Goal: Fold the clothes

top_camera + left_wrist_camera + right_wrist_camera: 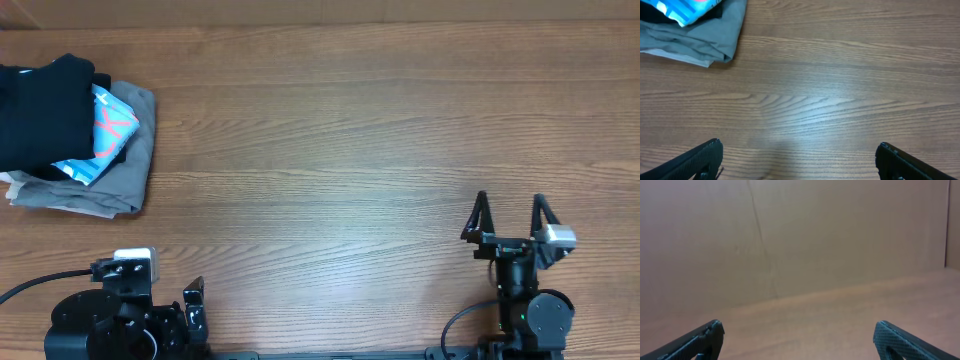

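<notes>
Overhead view: bright, even, diffuse light. The worktop (350,130) grain is sharp to every edge and shadows are faint. The black garment (40,110) at the far left edge reads flat, its folds lost.

Left wrist view: crisp grain, with a pale sheen just ahead of the left hand (799,157).

Right wrist view: dimmer, with a warm brown cast, low contrast and soft focus throughout. The right hand (797,337) shows as a dark silhouette.

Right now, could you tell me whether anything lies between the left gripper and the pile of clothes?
Nothing visible does. Only bare wooden table separates the open left gripper from the pile of clothes, which sits at the far-left edge.
</notes>
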### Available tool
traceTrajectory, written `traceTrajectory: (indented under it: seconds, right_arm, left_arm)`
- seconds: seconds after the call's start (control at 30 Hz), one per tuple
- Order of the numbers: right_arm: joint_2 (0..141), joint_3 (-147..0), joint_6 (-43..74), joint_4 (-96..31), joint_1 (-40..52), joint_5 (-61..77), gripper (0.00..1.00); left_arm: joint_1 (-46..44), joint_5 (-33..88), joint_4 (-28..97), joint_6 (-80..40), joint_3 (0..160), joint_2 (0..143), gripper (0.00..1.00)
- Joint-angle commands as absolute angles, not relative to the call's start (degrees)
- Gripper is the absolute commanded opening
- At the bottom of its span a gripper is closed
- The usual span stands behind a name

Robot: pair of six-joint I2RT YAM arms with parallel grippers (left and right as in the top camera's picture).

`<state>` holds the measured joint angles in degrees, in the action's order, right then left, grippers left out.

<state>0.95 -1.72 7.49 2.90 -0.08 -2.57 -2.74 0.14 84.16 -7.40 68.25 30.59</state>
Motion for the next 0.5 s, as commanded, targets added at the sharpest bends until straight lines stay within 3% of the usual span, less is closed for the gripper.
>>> traceTrajectory:
  seconds: [0.0, 0.17, 0.47]
  right_arm:
    - [0.62, -0.71, 7.64, 2.15, -0.38, 1.28, 1.00]
    - [0.64, -0.71, 7.64, -5.69, -0.38, 1.15, 1.00]
    - [0.93, -0.71, 7.64, -5.23, -0.38, 1.15, 1.00]
  left_arm:
    - [-2.61, -0.58, 83.96, -8.16, 68.38, 30.26, 1.00]
    - [-2.61, -0.58, 83.96, -8.16, 68.38, 30.26, 1.00]
    - [-2.61, -0.58, 83.96, -8.16, 68.38, 30.26, 1.00]
